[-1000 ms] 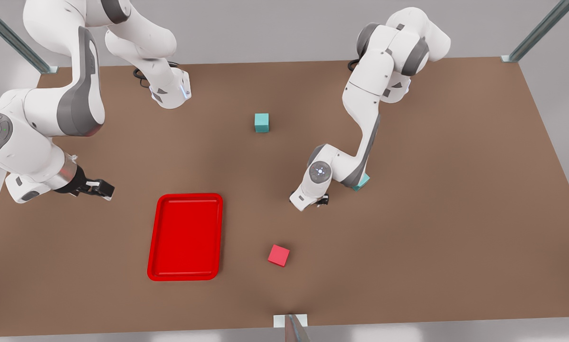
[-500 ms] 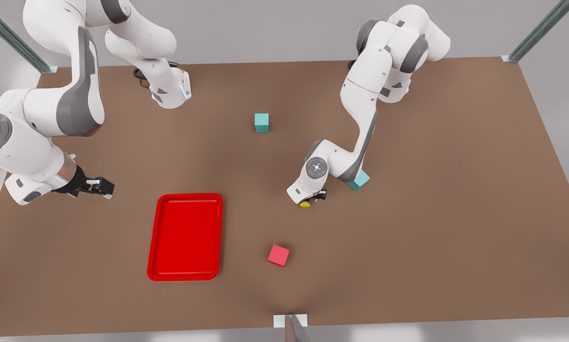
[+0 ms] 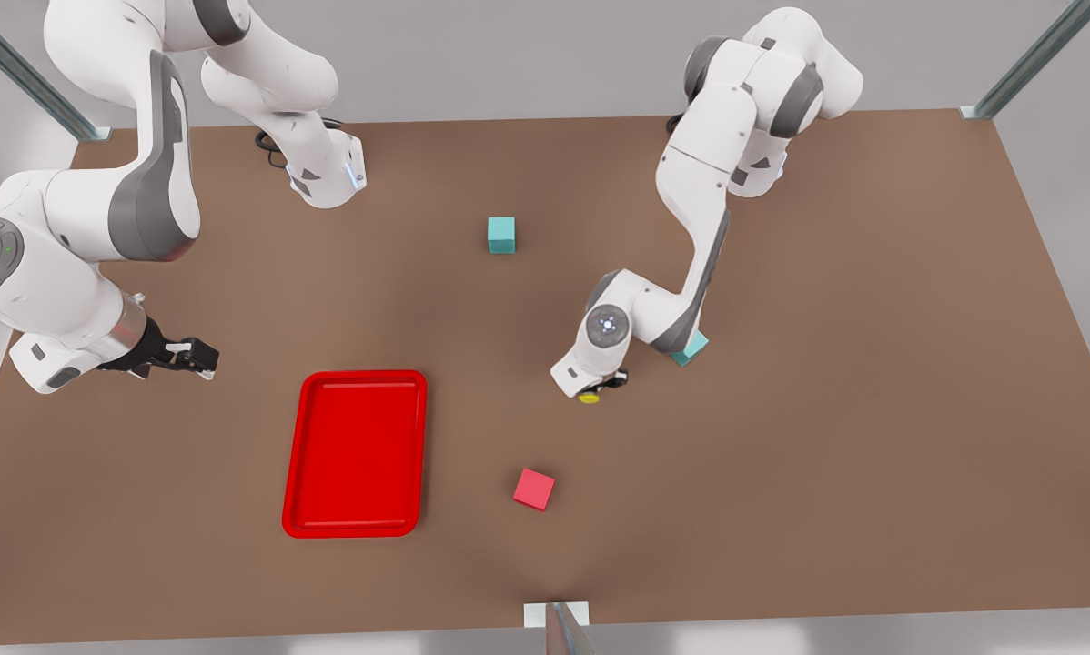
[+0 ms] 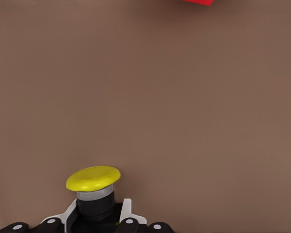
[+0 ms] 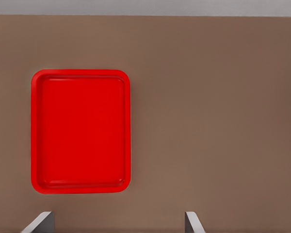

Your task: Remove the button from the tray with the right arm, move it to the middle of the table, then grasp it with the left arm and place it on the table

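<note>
The tiny push-button with a dark grey body and round yellow cap (image 4: 93,178) sat clamped between the black fingers of the left gripper (image 3: 600,386), near the middle of the large matte brown tabletop (image 3: 873,364), at roughly 3 o'clock from the shallow bright red rectangular tray (image 3: 356,453), which held nothing. The right gripper (image 3: 186,357) waited at about 10 o'clock of the tray, fingers spread apart, gripping nothing. Height of the button over the table could not be read. Risks judged from here: the button was gripped low on its body with the broad cap overhanging, so release from any height could tip it onto its side or let it roll on the cap. A teal cube (image 3: 691,347) lay just beside the left arm's elbow link; a swing on withdrawal could knock it. A red cube (image 3: 534,488) at about 7 o'clock of the button and a second teal cube (image 3: 501,234) stood well apart, low concern.
</note>
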Controlling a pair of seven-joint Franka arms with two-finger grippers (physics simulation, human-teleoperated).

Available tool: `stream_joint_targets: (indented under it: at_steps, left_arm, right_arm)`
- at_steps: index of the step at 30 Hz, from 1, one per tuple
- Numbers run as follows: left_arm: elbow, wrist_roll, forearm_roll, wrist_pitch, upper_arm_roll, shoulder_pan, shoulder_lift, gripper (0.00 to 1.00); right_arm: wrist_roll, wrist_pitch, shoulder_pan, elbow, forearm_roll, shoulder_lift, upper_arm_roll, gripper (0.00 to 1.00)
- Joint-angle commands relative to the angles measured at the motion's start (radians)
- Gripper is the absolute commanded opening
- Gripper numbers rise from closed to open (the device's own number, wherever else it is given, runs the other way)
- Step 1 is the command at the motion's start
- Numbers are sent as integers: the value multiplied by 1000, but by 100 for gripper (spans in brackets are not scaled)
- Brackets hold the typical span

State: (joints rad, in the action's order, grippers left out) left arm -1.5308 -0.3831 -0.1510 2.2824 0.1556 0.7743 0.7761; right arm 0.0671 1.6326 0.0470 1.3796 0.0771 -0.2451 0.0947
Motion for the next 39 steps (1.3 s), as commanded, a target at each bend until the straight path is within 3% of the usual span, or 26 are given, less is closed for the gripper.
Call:
stream_joint_targets:
  at_steps: [1, 3, 6, 11, 15, 21, 26, 35, 36, 37, 39]
  left_arm:
    - [50, -29, 16, -273, 42, 14, -1, 33]
    - [104, -384, 19, -311, 70, 14, -1, 34]
    - [187, -1270, 212, -310, 99, 13, 0, 34]
    - [222, -2154, 798, -377, 142, 19, 28, 34]
    - [218, -2355, 1021, -541, 142, 39, 84, 34]
    - [219, -2496, 1183, -511, 140, 40, 224, 34]
    - [219, -2528, 1234, -455, 140, 37, 324, 34]
    - [218, -2518, 1260, -423, 140, 36, 351, 34]
    - [218, -2513, 1260, -425, 140, 36, 351, 51]
    - [218, -2504, 1259, -428, 140, 37, 351, 100]
    - [213, -2504, 1258, -432, 140, 40, 351, 100]
  right_arm:
    - [-27, 0, -3, -1, 13, 1, 0, 100]
    - [-27, 0, -4, -1, 13, 1, 0, 100]
    - [-27, 0, -3, -1, 15, 1, 0, 100]
    - [-27, 0, -3, -1, 15, 1, 0, 100]
    - [-27, 0, -3, -1, 15, 1, 0, 100]
    - [-27, 0, -13, -1, 49, 1, 2, 100]
    - [-27, 0, -13, -1, 50, 1, 0, 100]
    - [-27, 0, -15, -1, 50, 1, 0, 100]
    - [-27, 0, -13, -1, 50, 1, 2, 100]
    - [-27, 0, -13, -1, 50, 1, 2, 100]
    - [-27, 0, -13, -1, 50, 1, 2, 100]
